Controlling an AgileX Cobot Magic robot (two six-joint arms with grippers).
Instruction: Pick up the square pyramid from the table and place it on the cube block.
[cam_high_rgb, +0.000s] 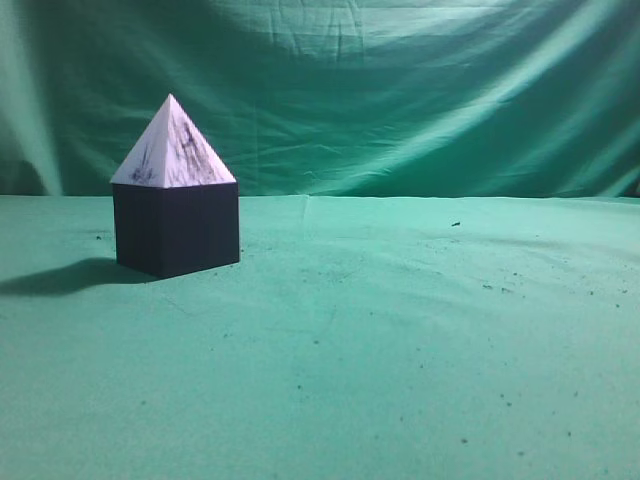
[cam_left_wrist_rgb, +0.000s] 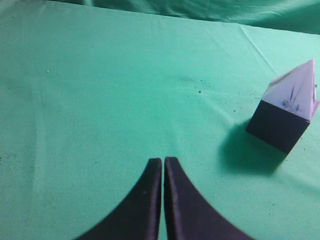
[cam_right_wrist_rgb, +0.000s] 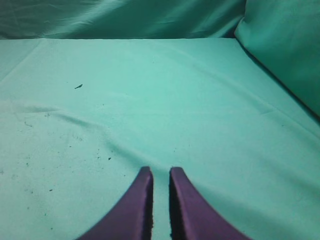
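While square pyramid (cam_high_rgb: 172, 148) tops cube block (cam_high_rgb: 177, 228) (upright), end effectors idle

left gripper (cam_left_wrist_rgb: 163, 161) fingers pressed together, holding nothing, hovering above the tabletop. right gripper (cam_right_wrist_rgb: 160, 171) fingers nearly together with a thin gap, also holding nothing.

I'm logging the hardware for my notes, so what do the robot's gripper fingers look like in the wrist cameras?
Only the fingers show. The left gripper has two smooth, matte black fingers that curve inward and taper to narrow tips. The right gripper has the same curved, tapering shape but looks dark purple. No cables, markings or arm links are visible.
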